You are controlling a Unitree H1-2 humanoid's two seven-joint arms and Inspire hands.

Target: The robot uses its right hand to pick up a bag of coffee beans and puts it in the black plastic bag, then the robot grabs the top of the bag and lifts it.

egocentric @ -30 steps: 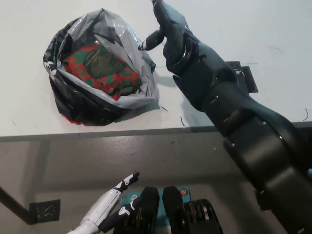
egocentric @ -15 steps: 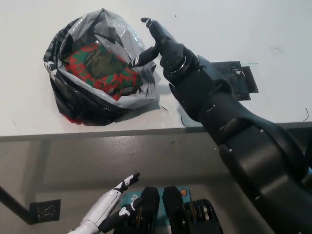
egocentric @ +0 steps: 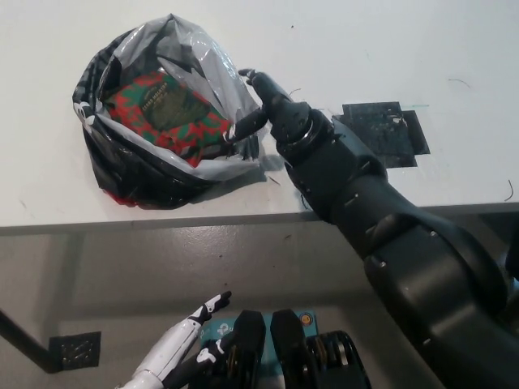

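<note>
Nearest the camera, at the lower left below the desk edge, the white left robot hand [egocentric: 188, 344] rests over the grey floor with its fingers spread apart and holding nothing. Beyond it runs the front edge of the white flat-topped desk [egocentric: 340, 212], and the crumpled black plastic bag [egocentric: 142, 166] sits just behind that edge, its mouth lying open upward. Inside it, a red-and-green patterned bag of coffee beans [egocentric: 166, 108] lies flat and visible. At the bag's right rim, the black right robot hand [egocentric: 268, 101] has its fingers apart, fingertips close to the grey plastic lip. Right of the hand lies a dark square patch [egocentric: 381, 134]; past it the desk surface is bare and white.
</note>
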